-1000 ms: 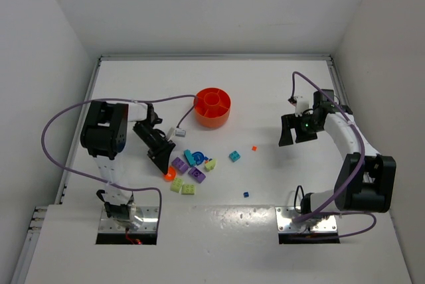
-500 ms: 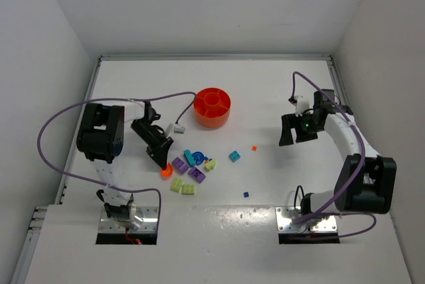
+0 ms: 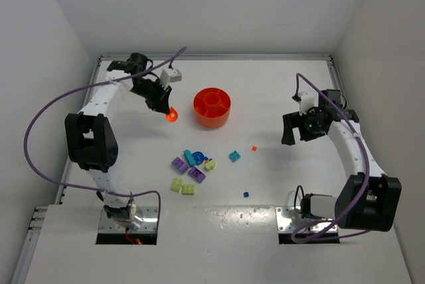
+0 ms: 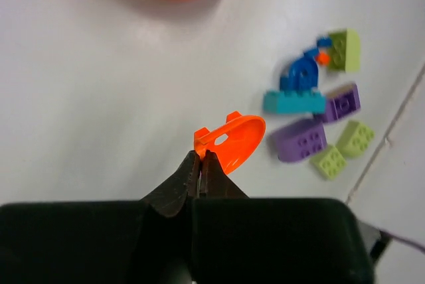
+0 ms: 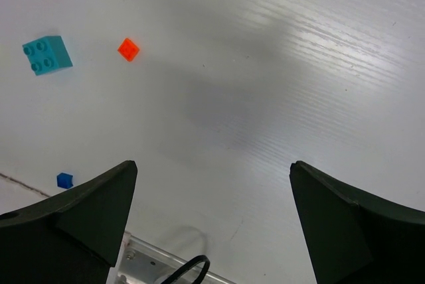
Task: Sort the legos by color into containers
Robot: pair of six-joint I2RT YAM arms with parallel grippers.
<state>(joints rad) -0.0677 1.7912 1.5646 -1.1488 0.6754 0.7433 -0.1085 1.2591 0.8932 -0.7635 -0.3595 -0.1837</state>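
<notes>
1. Legos (image 3: 196, 175) looked light, stiff and slick; most lay loose on the worktop (image 3: 265, 91), near the orange bowl (image 3: 212, 122).
2. One rounded orange piece (image 4: 234, 139) hung pinched by its thin edge in the shut left jaws, and seemed liable to pivot.
3. Left arm (image 3: 103, 97) stretched far out, with the piece held just left of the bowl; the right jaws gaped wide and empty.

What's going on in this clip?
Two robot arms are sorting lego bricks into a divided orange bowl. The left hand is shut on a rounded orange piece, held off the table just left of the bowl. The right hand hangs open and empty over the table's right side. Most bricks lie clustered on the near side of the bowl, a few strays further right.
</notes>
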